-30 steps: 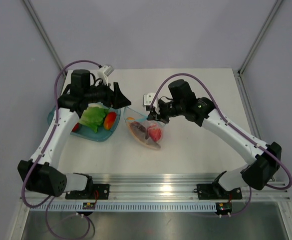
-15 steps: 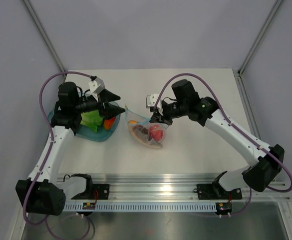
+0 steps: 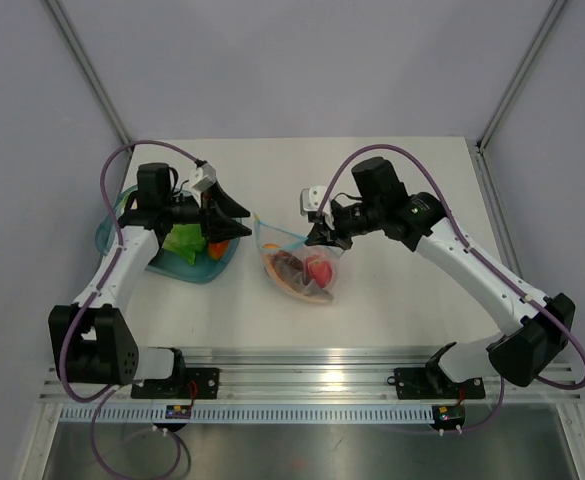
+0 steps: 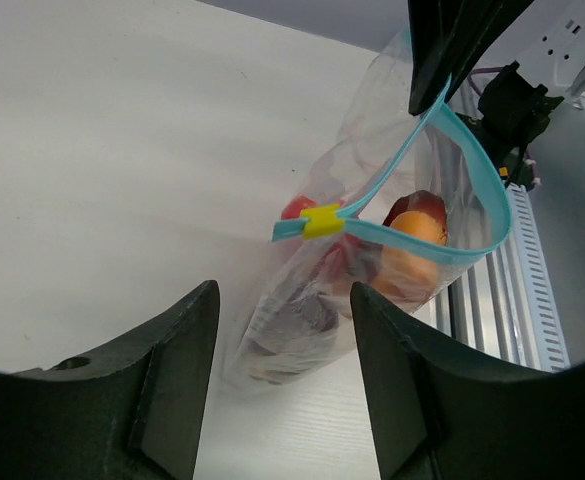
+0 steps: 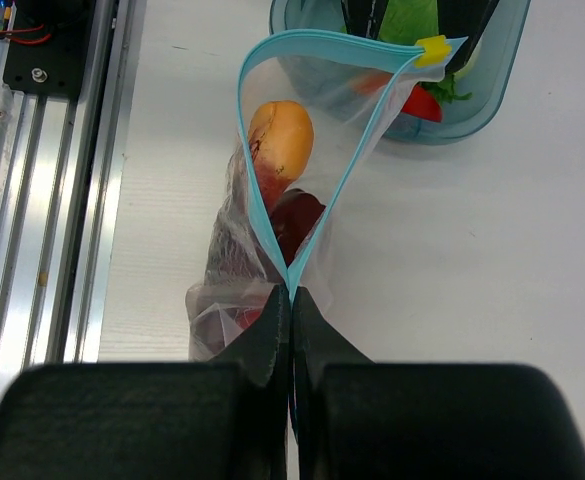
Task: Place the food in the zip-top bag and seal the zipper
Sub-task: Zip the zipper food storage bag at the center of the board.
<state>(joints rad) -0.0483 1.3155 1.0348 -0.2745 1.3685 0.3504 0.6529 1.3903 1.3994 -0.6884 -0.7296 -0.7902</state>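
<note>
The right gripper (image 5: 290, 296) has its two black fingers pressed tightly together. They pinch one end of the zipper (image 5: 253, 205), the teal strip along the mouth of the zip-top bag (image 3: 297, 268), and hold that end up off the table (image 3: 392, 310). From the pinch the strip parts into a wide loop, so the mouth stands open. A small yellow slider (image 4: 321, 220) sits at the far end of the loop, close to the teal bowl (image 3: 215, 268).

The left gripper (image 4: 284, 300) has its jaws spread apart, with nothing between them and nothing touching them. It hangs level above the right side of the bowl, its fingers pointing across at the slider end of the bag.

The food is already in the bag, which hangs above mid-table between the two arms. An orange piece (image 5: 280, 138) lies near the mouth, a red piece (image 3: 318, 268) beside it, and dark pieces are deeper down. More pieces, green and red, remain in the bowl.

As a second ago, the left arm hangs over the bowl. Its elbow has shifted slightly away from the left edge and its fingers have turned sideways toward the bag. The right gripper's pinch on the strip is unchanged, shifted slightly rightward.
</note>
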